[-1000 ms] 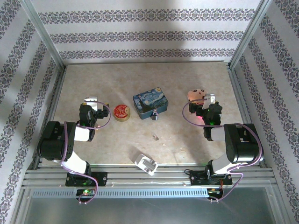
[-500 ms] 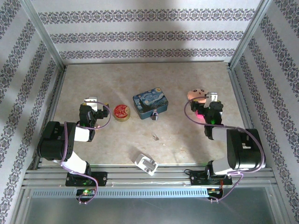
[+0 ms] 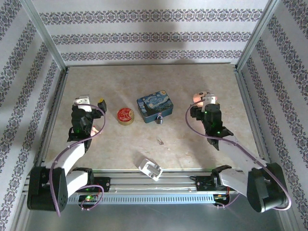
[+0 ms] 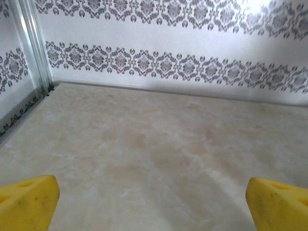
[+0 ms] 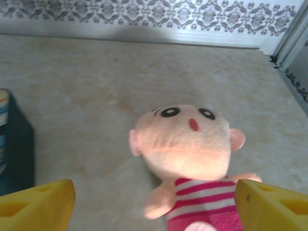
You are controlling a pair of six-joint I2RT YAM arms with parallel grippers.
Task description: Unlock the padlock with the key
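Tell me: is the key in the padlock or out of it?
Out. The key lies on the bare table, apart from the padlock, which sits at the blue tin's near edge.

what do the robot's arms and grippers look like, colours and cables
The left arm and right arm have white links, bulky black joints and a looping purple cable each. The left gripper and right gripper end in yellow wedge-shaped fingers.
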